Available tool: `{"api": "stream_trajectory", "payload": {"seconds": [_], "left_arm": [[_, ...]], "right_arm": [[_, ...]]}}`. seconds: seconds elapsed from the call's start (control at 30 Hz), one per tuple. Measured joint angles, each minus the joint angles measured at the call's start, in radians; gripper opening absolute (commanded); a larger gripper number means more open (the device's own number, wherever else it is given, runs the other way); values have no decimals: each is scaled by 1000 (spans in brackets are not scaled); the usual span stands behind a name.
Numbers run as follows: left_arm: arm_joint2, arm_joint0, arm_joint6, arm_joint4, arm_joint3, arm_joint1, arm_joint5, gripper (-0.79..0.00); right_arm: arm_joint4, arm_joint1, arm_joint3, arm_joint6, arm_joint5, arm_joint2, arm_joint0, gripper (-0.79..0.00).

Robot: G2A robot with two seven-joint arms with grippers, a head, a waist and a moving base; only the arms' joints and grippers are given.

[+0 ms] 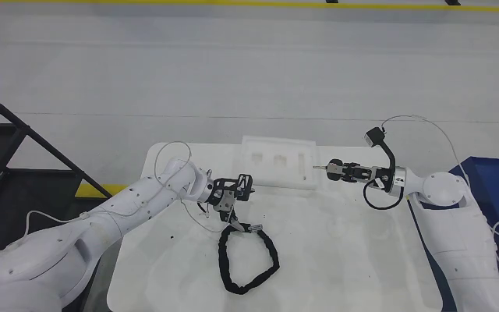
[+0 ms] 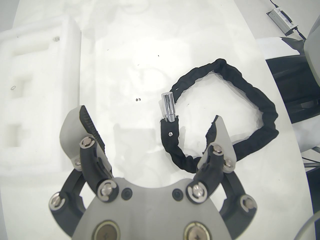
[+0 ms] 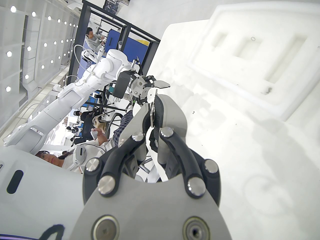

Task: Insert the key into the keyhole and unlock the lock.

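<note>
The black chain lock [image 1: 248, 261] lies in a loop on the white table [image 1: 351, 265]. It has a shiny metal end [image 2: 168, 107]. The left gripper [image 2: 152, 128] is near that end. Its fingers [image 2: 85, 123] are spread wide and hold nothing. The right gripper [image 3: 153, 104] is squeezed tight on the small key [image 3: 152, 109]. It is beside the white foam tray [image 1: 278, 161], well apart from the lock.
</note>
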Motion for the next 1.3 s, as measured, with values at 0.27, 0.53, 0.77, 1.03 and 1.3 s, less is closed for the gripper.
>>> {"api": "stream_trajectory", "payload": {"seconds": [0.27, 0.53, 0.77, 1.03, 1.3], "left_arm": [[-26, 65, 44, -25, 2, 2, 91, 0], [-46, 179, 208, 102, 16, 13, 245, 0], [-46, 216, 296, 240, 31, 3, 299, 0], [-49, 228, 329, 325, 57, -23, 298, 0], [-60, 242, 345, 357, 94, -45, 279, -785]], "right_arm": [[0, 0, 0, 0, 0, 0, 0, -785], [0, 0, 0, 0, 0, 0, 0, -785], [0, 0, 0, 0, 0, 0, 0, -785], [0, 0, 0, 0, 0, 0, 0, -785], [0, 0, 0, 0, 0, 0, 0, -785]]}}
